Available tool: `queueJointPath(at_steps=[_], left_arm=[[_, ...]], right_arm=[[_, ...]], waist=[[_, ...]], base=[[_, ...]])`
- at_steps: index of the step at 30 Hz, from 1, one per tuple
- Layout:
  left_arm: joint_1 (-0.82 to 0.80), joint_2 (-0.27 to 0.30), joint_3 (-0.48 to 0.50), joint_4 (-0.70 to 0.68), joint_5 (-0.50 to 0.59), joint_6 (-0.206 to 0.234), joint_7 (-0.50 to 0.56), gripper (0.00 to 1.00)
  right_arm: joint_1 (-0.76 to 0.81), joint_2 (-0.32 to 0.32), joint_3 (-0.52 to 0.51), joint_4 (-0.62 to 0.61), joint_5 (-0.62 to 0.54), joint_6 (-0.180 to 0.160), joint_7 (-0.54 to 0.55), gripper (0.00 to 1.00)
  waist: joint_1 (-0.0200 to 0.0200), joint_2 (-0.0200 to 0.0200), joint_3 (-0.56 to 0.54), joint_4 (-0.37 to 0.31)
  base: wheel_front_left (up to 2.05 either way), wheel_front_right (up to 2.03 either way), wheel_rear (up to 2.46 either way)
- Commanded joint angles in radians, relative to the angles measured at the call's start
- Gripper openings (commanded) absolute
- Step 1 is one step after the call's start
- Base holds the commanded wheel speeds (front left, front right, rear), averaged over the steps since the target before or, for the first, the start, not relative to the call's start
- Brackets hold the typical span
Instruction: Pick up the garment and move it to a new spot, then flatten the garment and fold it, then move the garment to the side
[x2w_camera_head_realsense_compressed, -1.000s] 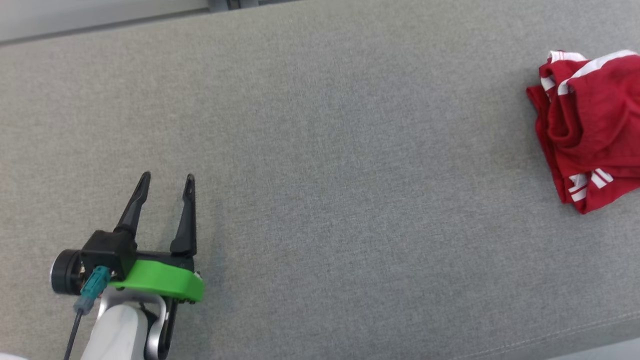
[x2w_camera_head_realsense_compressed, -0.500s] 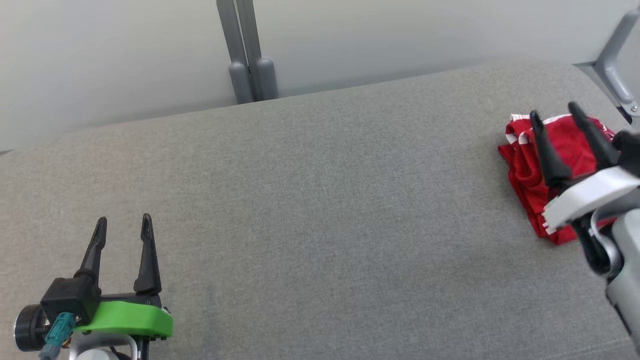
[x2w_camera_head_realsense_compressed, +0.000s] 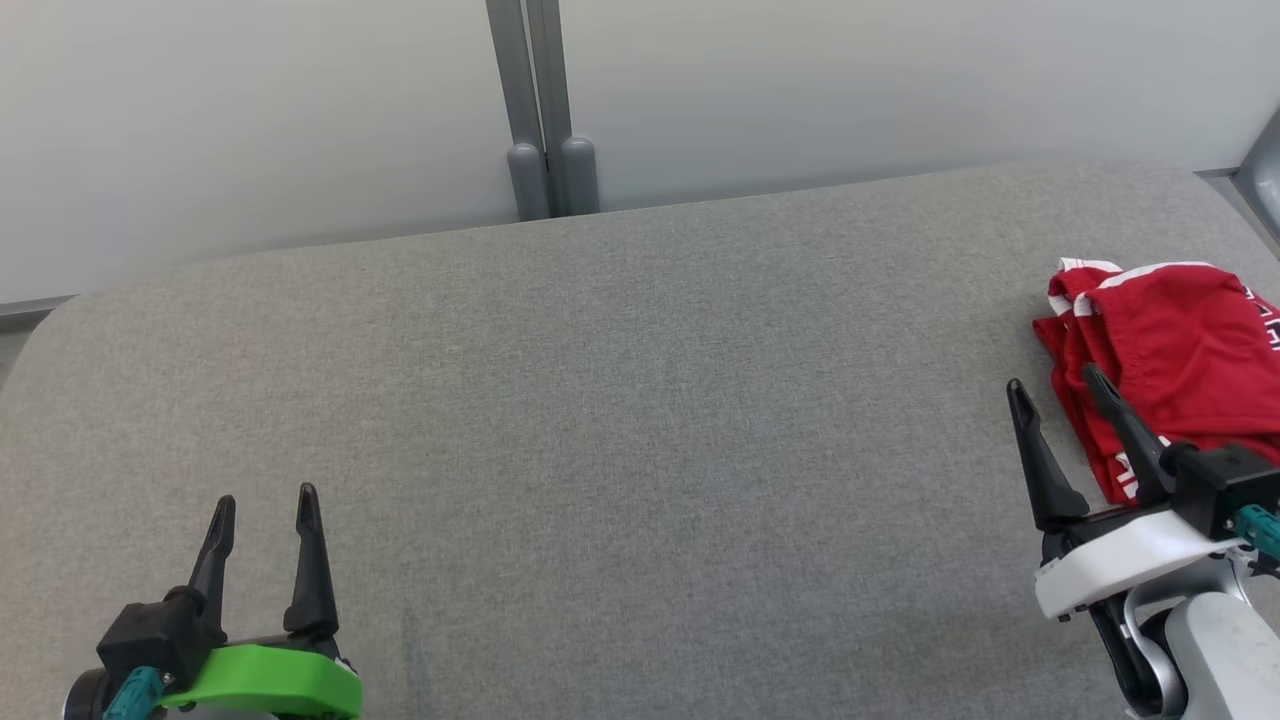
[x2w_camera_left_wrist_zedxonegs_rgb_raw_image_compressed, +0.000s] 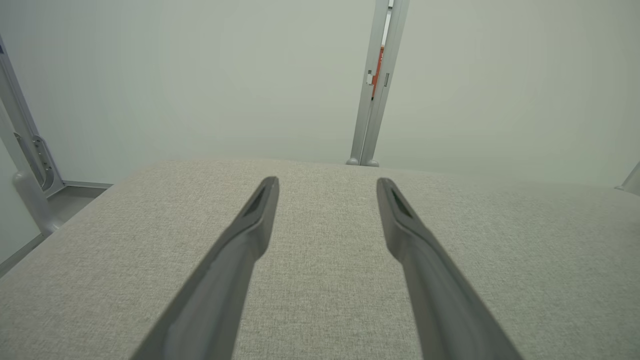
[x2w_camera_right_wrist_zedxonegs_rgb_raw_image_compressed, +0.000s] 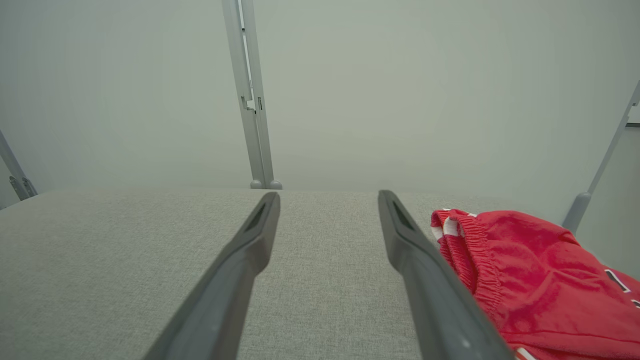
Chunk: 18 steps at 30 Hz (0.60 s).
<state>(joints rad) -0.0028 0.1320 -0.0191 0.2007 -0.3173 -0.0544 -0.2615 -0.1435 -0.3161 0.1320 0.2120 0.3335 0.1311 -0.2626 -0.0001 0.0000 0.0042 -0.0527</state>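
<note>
The garment (x2w_camera_head_realsense_compressed: 1175, 355) is a red piece with white stripes, lying folded at the right end of the grey padded table (x2w_camera_head_realsense_compressed: 640, 430). In the right wrist view the garment (x2w_camera_right_wrist_zedxonegs_rgb_raw_image_compressed: 530, 280) lies just right of my fingers, elastic waistband facing them. My right gripper (x2w_camera_head_realsense_compressed: 1053, 382) stands open at the lower right, its right finger over the garment's near left edge, holding nothing. My left gripper (x2w_camera_head_realsense_compressed: 265, 503) is open at the lower left, far from the garment. Its fingers (x2w_camera_left_wrist_zedxonegs_rgb_raw_image_compressed: 240, 250) have only bare table fabric between them.
A grey upright post (x2w_camera_head_realsense_compressed: 540, 110) stands behind the table's far edge against a pale wall. Another metal strut (x2w_camera_right_wrist_zedxonegs_rgb_raw_image_compressed: 595, 175) rises past the table's right end. The table's rounded left corner (x2w_camera_head_realsense_compressed: 40, 330) shows at the left.
The head camera has tilted up, bringing the back wall and post into view. My right gripper has come in at the lower right, beside the garment. The garment has not moved.
</note>
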Motion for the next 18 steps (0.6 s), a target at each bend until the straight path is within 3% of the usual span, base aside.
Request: queueJointPath(at_steps=[1,18], left_arm=[[0.023,-0.011,0.011,0.0,0.008,-0.009,-0.004,1.0],[0.017,-0.059,0.059,0.018,0.067,-0.053,-0.004,1.0]], right_arm=[[0.02,0.009,-0.013,-0.018,-0.014,0.0,-0.002,1.0],[0.059,0.031,-0.017,-0.048,-0.05,0.0,-0.002,1.0]], waist=[[0.0001,0.0,-0.001,0.002],[0.0001,0.0,-0.009,0.007]], base=[[0.0,0.0,0.0],[0.0,0.0,0.0]])
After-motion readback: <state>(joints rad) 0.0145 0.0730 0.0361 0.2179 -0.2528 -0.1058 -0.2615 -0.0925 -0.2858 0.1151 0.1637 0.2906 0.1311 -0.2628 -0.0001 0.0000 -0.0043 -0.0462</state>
